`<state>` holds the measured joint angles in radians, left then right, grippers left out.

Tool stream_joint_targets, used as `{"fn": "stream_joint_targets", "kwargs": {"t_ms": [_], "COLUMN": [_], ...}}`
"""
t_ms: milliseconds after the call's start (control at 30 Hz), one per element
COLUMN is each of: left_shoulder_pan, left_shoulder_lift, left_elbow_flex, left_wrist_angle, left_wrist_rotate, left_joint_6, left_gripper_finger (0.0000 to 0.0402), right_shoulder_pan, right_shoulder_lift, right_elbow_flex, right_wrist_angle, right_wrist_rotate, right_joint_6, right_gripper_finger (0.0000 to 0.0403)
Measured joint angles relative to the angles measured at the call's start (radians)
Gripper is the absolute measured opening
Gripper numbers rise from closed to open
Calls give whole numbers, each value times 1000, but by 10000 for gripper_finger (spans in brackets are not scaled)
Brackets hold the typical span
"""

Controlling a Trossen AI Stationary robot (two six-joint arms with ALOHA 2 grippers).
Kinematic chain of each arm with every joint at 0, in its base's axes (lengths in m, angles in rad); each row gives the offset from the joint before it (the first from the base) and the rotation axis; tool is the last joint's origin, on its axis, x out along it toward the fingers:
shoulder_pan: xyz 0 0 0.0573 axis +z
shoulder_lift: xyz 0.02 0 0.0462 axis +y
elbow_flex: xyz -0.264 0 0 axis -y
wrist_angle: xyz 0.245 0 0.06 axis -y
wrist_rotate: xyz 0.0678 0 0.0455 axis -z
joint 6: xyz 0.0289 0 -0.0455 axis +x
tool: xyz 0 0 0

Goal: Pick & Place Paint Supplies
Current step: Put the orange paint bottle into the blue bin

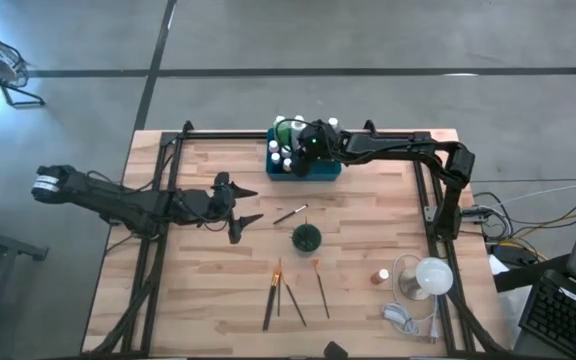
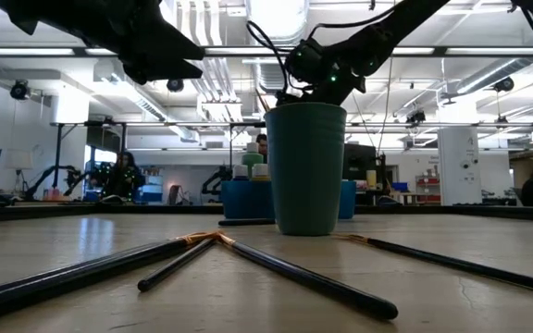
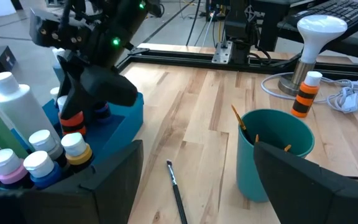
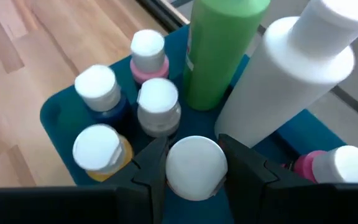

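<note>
A: Why is the right claw (image 4: pixel 192 163) so low over the teal tray (image 1: pixel 320 171) at the far edge of the surface (image 1: pixel 368 215)?
B: It's holding an orange bottle (image 3: pixel 73 122) by the white cap, probably setting it among the others.
A: And the left claw (image 1: pixel 240 207)?
B: Spread wide, waiting above the surface left of the green cup (image 1: pixel 306 238). Paintbrushes (image 1: pixel 286 294) lie near.

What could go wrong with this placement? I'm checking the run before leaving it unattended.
The right gripper holds an orange bottle over the teal tray, which is crowded with white-capped bottles. Its fingers could knock the neighbouring yellow bottle or grey bottle when lowering or opening. The tall green bottle and tall white bottle stand close behind and might be tipped when it pulls out.
</note>
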<state>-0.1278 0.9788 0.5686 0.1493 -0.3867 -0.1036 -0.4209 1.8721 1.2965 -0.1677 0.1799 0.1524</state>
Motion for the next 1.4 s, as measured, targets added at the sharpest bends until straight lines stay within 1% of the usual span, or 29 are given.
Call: {"fn": "stream_joint_targets", "kwargs": {"t_ms": [133, 333, 500, 800, 867, 967, 1067, 1400], "left_shoulder_pan": [0, -1, -1, -1, -1, -1, -1, -1], "left_shoulder_lift": [0, 0, 1, 1, 1, 1, 1, 1], "left_elbow_flex": [0, 0, 0, 0, 0, 0, 0, 0], "left_wrist_angle": [0, -4, -17, -17, -16, -16, -16, -16], "left_wrist_rotate": [0, 5, 8, 8, 8, 8, 8, 8], "left_joint_6": [-1, -11, -18, -26, -27, -27, -27, -27], "left_gripper_finger": [307, 307, 307, 307, 307, 307, 307, 307], "right_shoulder_pan": [11, 8, 7, -1, -1, -1, -1, 0], "right_shoulder_lift": [52, 133, 132, 130, 129, 130, 131, 120], "right_elbow_flex": [12, 85, 98, 105, 105, 102, 101, 101], "right_wrist_angle": [6, -8, -33, -57, -57, -65, -67, -56], "right_wrist_rotate": [-4, 2, 2, -31, -31, -29, -26, -23], "right_joint_6": [-12, -11, -24, -16, -18, -22, -36, -55], "right_gripper_finger": [115, 115, 115, 116, 130, 168, 196, 237]}}
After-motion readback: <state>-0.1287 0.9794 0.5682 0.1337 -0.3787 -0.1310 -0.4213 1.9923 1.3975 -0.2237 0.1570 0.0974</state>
